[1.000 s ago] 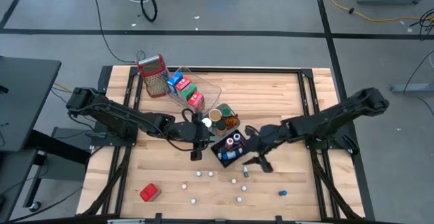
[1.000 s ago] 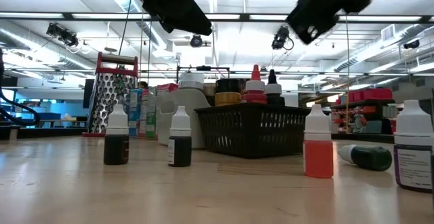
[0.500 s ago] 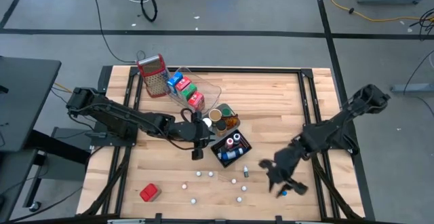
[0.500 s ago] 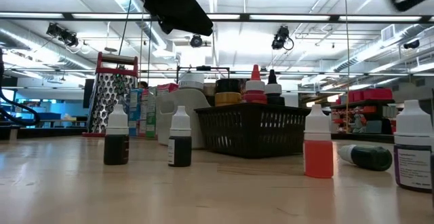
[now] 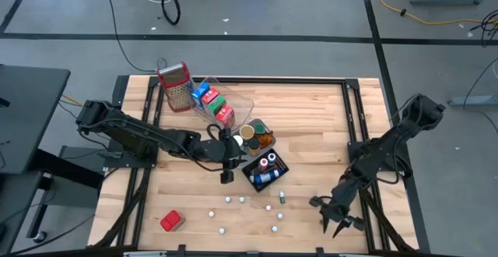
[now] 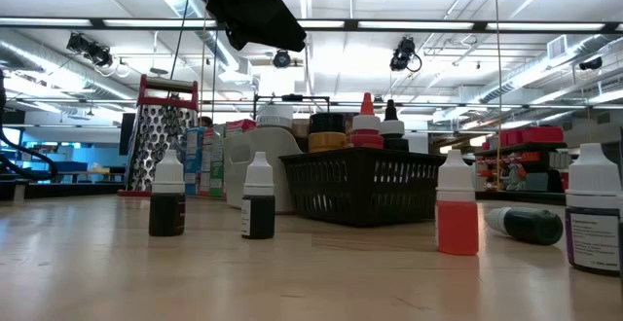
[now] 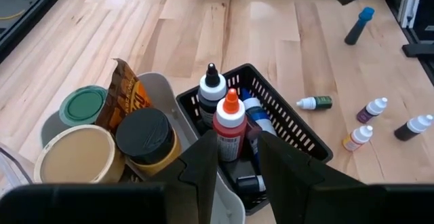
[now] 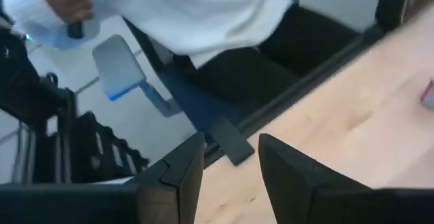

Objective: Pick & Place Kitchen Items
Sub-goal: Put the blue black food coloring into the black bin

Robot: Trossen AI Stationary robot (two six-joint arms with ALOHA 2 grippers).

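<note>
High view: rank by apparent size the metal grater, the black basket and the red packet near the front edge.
1. Metal grater, largest.
2. Black basket; close to the grater in footprint, so the top two are nearly a tie.
3. Red packet, clearly smallest.

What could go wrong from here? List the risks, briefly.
1. The right claw points past the table edge toward a person close by; it could strike them.
2. It could topple the blue-capped bottle near it.
3. The left claw, over the crowded black basket, could snag bottles.
</note>
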